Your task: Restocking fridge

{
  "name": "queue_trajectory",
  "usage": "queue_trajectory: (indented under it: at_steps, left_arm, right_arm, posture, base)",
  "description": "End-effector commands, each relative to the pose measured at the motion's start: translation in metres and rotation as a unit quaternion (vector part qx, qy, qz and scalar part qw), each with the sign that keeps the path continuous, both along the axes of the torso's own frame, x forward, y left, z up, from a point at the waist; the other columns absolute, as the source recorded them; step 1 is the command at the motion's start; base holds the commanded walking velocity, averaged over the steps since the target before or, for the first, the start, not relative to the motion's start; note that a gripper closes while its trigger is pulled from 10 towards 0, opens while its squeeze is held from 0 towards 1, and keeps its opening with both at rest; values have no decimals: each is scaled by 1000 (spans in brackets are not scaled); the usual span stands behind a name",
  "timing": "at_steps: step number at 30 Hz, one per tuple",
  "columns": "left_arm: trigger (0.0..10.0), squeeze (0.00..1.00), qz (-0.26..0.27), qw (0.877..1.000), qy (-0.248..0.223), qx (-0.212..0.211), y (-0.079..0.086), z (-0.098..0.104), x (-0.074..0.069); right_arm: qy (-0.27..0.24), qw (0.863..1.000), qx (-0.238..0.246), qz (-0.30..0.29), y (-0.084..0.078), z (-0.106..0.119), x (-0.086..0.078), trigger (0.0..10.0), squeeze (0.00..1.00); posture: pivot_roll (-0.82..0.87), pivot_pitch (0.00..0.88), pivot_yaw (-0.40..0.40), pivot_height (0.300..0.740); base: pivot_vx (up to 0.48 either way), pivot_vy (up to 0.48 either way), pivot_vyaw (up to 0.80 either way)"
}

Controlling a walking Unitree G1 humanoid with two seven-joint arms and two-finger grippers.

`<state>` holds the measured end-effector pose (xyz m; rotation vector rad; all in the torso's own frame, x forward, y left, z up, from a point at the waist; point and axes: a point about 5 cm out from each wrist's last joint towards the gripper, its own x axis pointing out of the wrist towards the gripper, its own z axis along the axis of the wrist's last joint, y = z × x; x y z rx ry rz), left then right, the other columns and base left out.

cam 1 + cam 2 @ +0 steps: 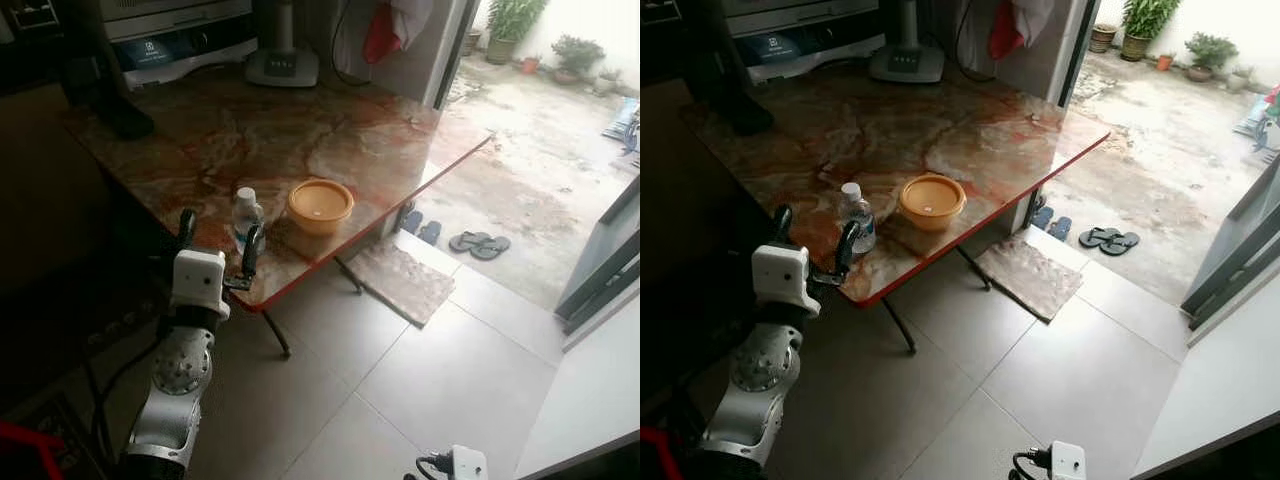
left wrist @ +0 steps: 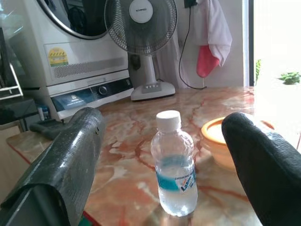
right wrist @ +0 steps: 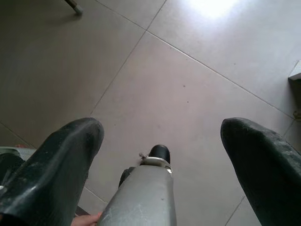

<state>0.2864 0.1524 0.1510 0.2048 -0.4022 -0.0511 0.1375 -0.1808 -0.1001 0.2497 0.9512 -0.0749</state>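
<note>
1. The restocking has barely begun, by my reading. The bottle (image 1: 246, 213) stands upright on the table (image 1: 300, 130), near its front edge at lower centre of the left eye view, cap on, water inside. Nothing has been lifted, and no fridge can be made out from where I stand.

2. Just to the right of the bottle sits an orange bowl (image 1: 320, 205), close beside it but not clearly touching. It too is on the table, untouched.

3. The left gripper (image 1: 218, 245) is raised at the table's near edge, in the lower left of the left eye view. Its two black fingers (image 1: 252, 249) stand wide apart, holding nothing. From the left wrist view the bottle (image 2: 175, 165) sits framed between the two fingers (image 2: 66, 165), further out than their tips, with open space on either side. No contact yet.

4. The right gripper (image 3: 160, 141) hangs low, pointing down at the floor (image 3: 188, 89). Its fingers are spread as well and empty; below them I see tiles and what looks like part of the robot's own leg.

5. What is left, I judge: move the left gripper forward around the bottle, grip it, lift, then carry it to the fridge, wherever that stands. The bowl's closeness on the right finger's side could get it nudged during the reach.

6. At the back of the table stand a fan (image 2: 141, 42) and a white machine (image 2: 70, 52), well clear of the work.
</note>
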Motion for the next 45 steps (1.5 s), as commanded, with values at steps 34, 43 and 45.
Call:
queue_trajectory:
  at_steps: [34, 43, 45]
  left_arm:
    - [10000, 0, -9, 999, 34, 9, 10, 14, -45]
    - [10000, 0, 27, 1000, 8, -9, 24, 30, -25]
    - [10000, 0, 31, 999, 3, -13, 23, 32, -24]
  right_arm:
    - [25, 999, -34, -7, -22, -9, -53, 10000, 0]
    - [19, 999, -23, -22, -4, -10, -48, 10000, 0]
    - [17, 999, -21, -27, -3, -10, -48, 10000, 0]
  posture:
    - [140, 92, -46, 740]
    - [155, 80, -56, 740]
    - [158, 80, -48, 740]
  base:
    - [0, 0, 0]
    - [0, 0, 0]
    - [0, 0, 0]
